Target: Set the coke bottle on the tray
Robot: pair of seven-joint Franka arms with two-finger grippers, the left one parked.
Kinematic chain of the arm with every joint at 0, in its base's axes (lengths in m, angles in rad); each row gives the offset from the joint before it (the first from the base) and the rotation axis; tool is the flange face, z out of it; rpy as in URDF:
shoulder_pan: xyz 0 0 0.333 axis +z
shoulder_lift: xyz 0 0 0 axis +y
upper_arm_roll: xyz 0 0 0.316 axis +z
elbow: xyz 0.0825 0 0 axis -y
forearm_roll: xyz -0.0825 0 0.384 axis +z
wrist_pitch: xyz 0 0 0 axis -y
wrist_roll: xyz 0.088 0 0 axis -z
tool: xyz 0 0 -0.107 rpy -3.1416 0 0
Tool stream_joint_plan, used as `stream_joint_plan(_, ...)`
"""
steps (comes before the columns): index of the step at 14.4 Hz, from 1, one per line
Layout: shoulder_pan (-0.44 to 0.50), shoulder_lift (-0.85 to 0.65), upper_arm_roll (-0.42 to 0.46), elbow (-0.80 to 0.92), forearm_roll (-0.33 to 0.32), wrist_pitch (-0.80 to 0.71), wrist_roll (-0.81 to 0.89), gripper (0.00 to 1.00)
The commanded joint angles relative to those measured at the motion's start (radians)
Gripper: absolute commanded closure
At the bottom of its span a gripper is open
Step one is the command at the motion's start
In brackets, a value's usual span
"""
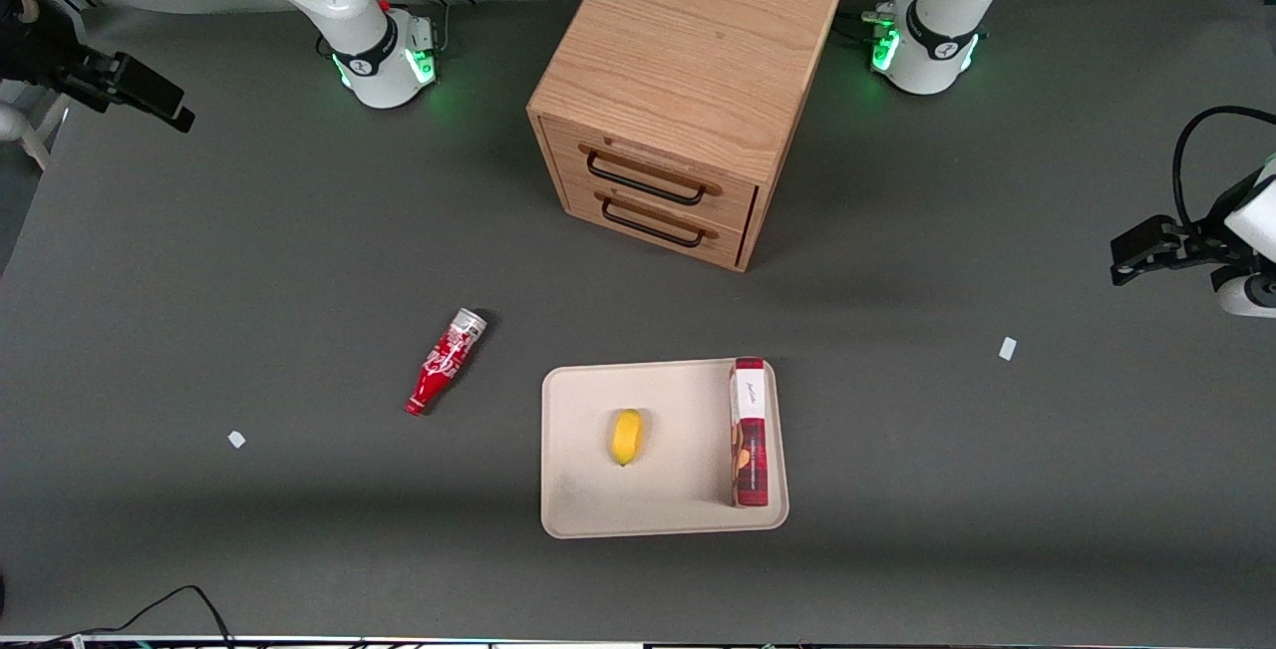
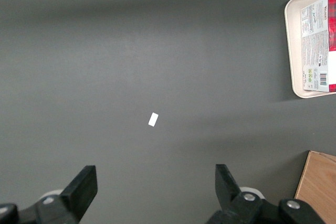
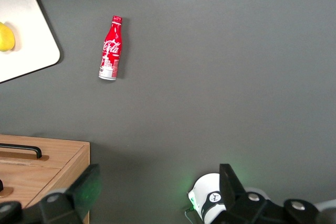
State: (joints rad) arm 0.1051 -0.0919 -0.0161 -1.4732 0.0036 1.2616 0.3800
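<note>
Coke bottle (image 1: 446, 362), slim, red, white-lettered: lay flat on grey tabletop (image 1: 299, 230), beside beige rectangular tray (image 1: 578, 499), toward working arm's edge. Pincer (image 3: 157, 195): raised high above tabletop, spread wide, holding nothing.

We see a dark grey matte counter (image 1: 897, 489) carrying a light oak two-drawer cabinet (image 1: 688, 91), a flat beige rectangular tray (image 1: 578, 499) nearer the front camera, and a small slim red coke bottle (image 1: 446, 361) lying on its side beside the tray, apart from it. Two small white paper scraps (image 1: 236, 439) (image 1: 1008, 348) lie on the counter. The right arm's claw (image 3: 157, 192) hangs open, high above it.
</note>
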Motion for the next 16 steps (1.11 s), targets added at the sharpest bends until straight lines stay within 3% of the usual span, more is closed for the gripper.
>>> stream_joint_plan(1,-0.016,0.018,0.004,0.047,0.021,-0.059,-0.016,0.00)
stream_joint_plan(9,-0.004,0.021,0.015,0.048,0.024,-0.065,-0.020,0.00)
stream_joint_plan(11,-0.004,0.049,0.034,0.091,0.053,-0.053,0.000,0.00)
stream_joint_plan(14,-0.002,0.164,0.074,0.162,0.104,-0.030,0.171,0.00)
stream_joint_plan(16,0.001,0.211,0.094,0.117,0.137,0.034,0.320,0.00)
